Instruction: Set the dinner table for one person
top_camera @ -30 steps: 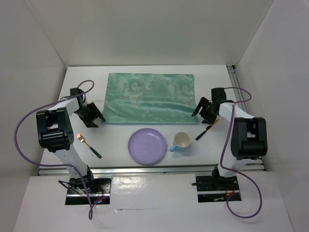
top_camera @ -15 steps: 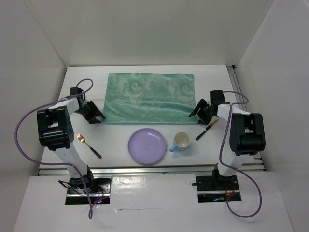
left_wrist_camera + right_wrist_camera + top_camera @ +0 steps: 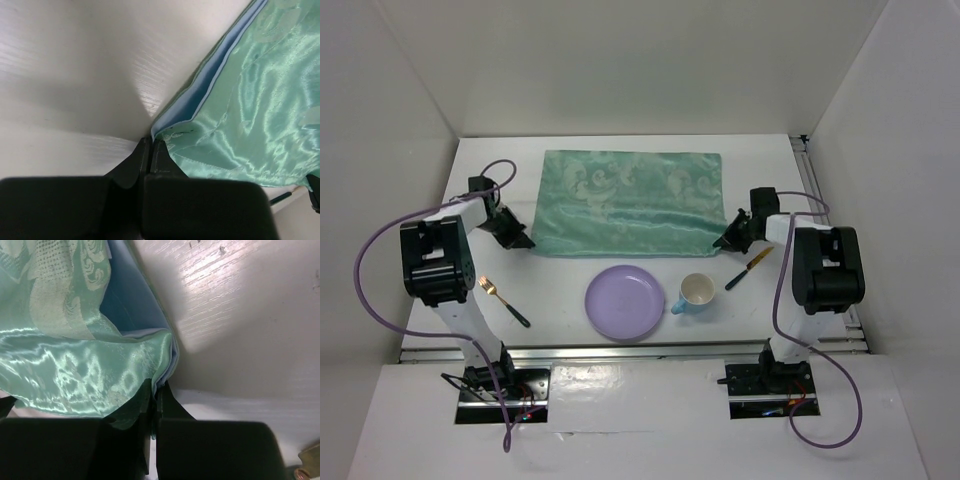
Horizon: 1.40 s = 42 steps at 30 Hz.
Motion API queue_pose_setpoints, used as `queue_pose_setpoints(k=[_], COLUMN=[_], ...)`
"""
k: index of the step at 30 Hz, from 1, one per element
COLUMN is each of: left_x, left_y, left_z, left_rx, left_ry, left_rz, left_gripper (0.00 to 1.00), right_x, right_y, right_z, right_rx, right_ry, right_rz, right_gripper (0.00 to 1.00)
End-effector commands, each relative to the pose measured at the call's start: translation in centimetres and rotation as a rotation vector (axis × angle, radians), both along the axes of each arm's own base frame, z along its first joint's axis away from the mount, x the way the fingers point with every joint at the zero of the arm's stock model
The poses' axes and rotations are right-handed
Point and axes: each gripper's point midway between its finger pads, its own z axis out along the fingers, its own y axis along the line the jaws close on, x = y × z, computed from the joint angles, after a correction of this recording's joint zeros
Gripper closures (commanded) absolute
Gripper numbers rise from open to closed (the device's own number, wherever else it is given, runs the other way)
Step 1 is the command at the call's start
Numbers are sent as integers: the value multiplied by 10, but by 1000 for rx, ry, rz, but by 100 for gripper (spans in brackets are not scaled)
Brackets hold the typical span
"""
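The teal-green patterned cloth (image 3: 630, 200) lies flat on the white dinner table (image 3: 560, 290), toward the back. My left gripper (image 3: 525, 242) is at the cloth's near left corner. In the left wrist view that gripper (image 3: 151, 142) is shut on the corner of the cloth (image 3: 250, 100), whose pale blue underside shows. My right gripper (image 3: 722, 240) is at the near right corner. The right wrist view shows it (image 3: 157, 387) shut, with the bunched edge of the cloth (image 3: 75, 365) pinched between its fingers.
In front of the cloth sit a purple plate (image 3: 625, 301) and a white-and-blue cup (image 3: 696, 293). A gold fork with a dark handle (image 3: 505, 302) lies at the left. A gold knife (image 3: 748, 269) lies right of the cup, close to my right arm.
Both grippers have moved inward to the cloth's near corners and gone from open to shut on them. The cloth's right corner is now slightly bunched.
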Motion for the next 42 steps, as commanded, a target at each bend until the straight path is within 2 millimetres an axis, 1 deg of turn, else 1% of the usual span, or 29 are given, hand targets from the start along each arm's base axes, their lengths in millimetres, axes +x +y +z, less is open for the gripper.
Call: queue_pose_setpoints(k=[1,2,3,4,5,6,7,8,9,11,12,14,16,17,19,20,21,22,24,25,28,29,31,32,35,37,40,41,42], left_x=[12,13,24,29,30,38,40,40,43,43,42,41,40,38,37,38,37,36,33,32,26,21,14,6,-10,-14,-4,7,11], left_y=[13,11,14,12,10,12,10,10,9,8,6,4,2,1,3,3,4,10,14,20,30,29,25,26,34,34,36,39,38], left_z=[28,42,64,91,108,133,149,169,189,209,221,237,245,244,258,261,266,282,296,317,352,364,384,400,428,436,431,424,415], left_rx=[69,63,79,75,72,86,83,93,96,96,94,91,87,84,85,87,66,70,75,80,78,77,64,73,109,119,98,78,54], left_ry=[-41,-60,-118,-186,-214,-273,-306,-349,-396,-438,-470,-503,-518,-508,-537,-546,-553,-594,-615,-660,-736,-767,-816,-847,-914,-929,-927,-919,-897], left_rz=[10,7,0,-6,-20,-19,-23,-23,-27,-32,-38,-45,-50,-50,-47,-48,-51,-42,-51,-46,-27,-32,-40,-26,-5,-14,-20,-19,-28], left_gripper=[100,100,100,100,100,100,100,100,100,100,100,100,100,100,100,100,100,100,100,100,100,100,100,100,100,100,100,100,100], right_x=[21,25,36,43,48,50,60,62,66,70,69,70,65,65,62,62,63,63,63,60,53,44,33,23,5,0,1,14,20], right_y=[-6,-6,-6,-8,-10,-10,-12,-12,-14,-14,-15,-15,-15,-15,-15,-15,-20,-25,-25,-29,-35,-37,-38,-38,-41,-43,-47,-47,-47], right_z=[25,34,57,69,81,92,117,129,149,166,168,179,186,186,194,206,208,225,247,276,320,346,368,391,419,428,437,431,434], right_rx=[-55,-60,-66,-75,-88,-93,-100,-100,-117,-117,-123,-130,-130,-130,-130,-130,-133,-135,-148,-151,-191,-198,-204,-205,-219,-225,-244,-252,-252], right_ry=[-65,-87,-141,-166,-191,-204,-265,-287,-332,-373,-375,-397,-399,-399,-411,-440,-439,-467,-506,-555,-634,-676,-719,-769,-813,-820,-850,-844,-853], right_rz=[-12,-4,4,-2,-2,4,-4,-5,-8,-10,-2,4,4,4,3,1,-10,-23,-12,-25,-39,-49,-61,-66,-89,-97,-111,-105,-106], right_gripper=[100,100,100,100,100,100,100,100,100,100,100,100,100,100,100,100,100,100,100,100,100,100,100,100,100,100,100,100,100])
